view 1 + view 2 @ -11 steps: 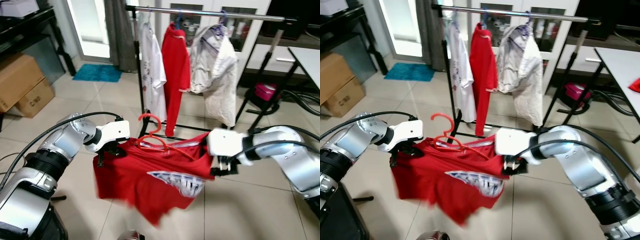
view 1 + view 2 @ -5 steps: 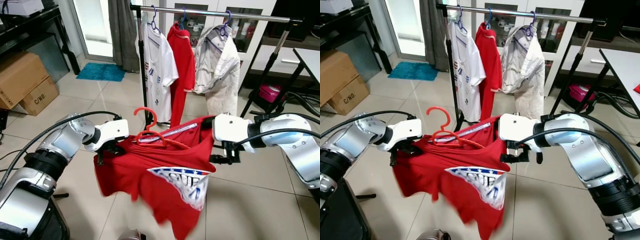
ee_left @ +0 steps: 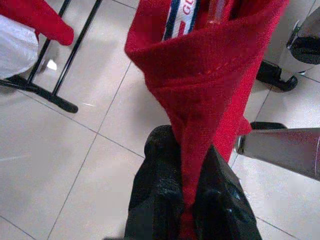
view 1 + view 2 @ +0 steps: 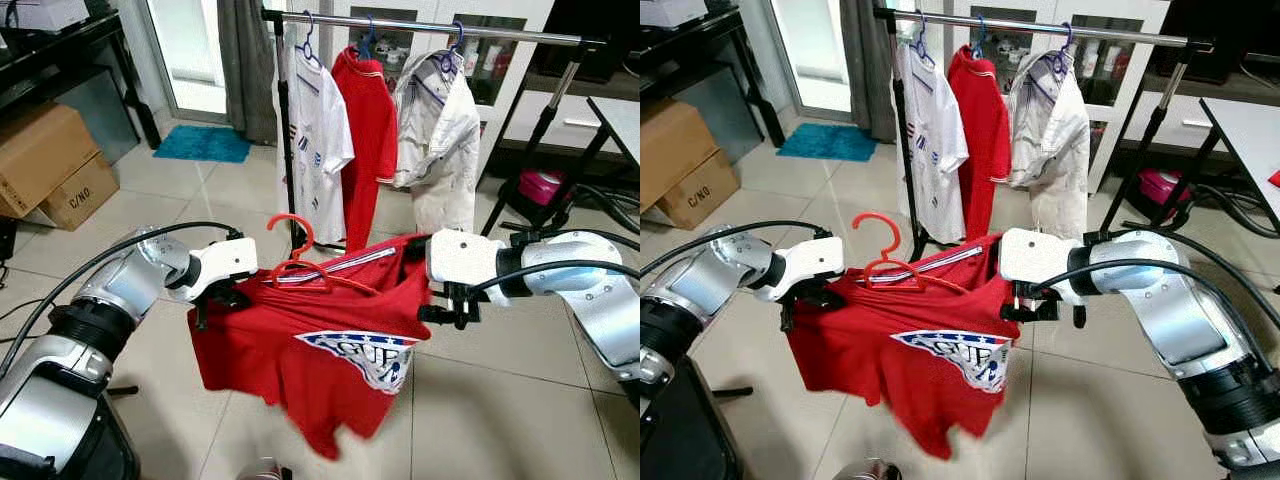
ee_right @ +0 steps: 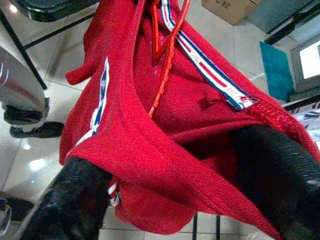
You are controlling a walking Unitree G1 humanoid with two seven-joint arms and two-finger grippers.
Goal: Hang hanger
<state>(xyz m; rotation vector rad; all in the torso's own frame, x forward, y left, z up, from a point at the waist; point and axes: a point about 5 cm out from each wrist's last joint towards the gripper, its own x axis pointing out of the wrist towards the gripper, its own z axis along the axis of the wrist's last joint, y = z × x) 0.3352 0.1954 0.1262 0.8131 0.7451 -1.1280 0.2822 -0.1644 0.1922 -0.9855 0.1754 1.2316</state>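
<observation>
The red shirt [image 4: 300, 355] hung in the air close in front of the robot, stretched between its two arms above the tiled floor [image 4: 500, 400]. The left gripper [image 3: 187, 200] held the shirt's left edge, its black fingers [image 3: 157, 200] pinched tight on a fold of the red cloth. The right gripper [image 5: 175, 165] held the right edge: its fingers [image 5: 75, 200] stood fairly wide apart with the collar and cloth bunched between them. A red hanger [image 4: 300, 262] sat inside the neck of the shirt, its hook rising free above the collar at the shirt's upper left, tilted a little. The shirt's striped collar band [image 5: 205, 70] ran beside the hanger's ribbed arm. A white and blue print [image 4: 965, 352] showed on the shirt's front, and its lower hem drooped to a point near the floor.

Farther off, straight ahead, stood a clothes rack [image 4: 420, 25] with a metal top bar and black legs. On it hung a white shirt [image 4: 320, 140], a second red shirt [image 4: 370, 120] and a pale jacket [image 4: 440, 130], side by side from left to right. At the far left sat cardboard boxes [image 4: 45, 165] and a blue mat [image 4: 205, 143]. A pink item [image 4: 545, 185] lay at the far right, beyond the rack's leg.
</observation>
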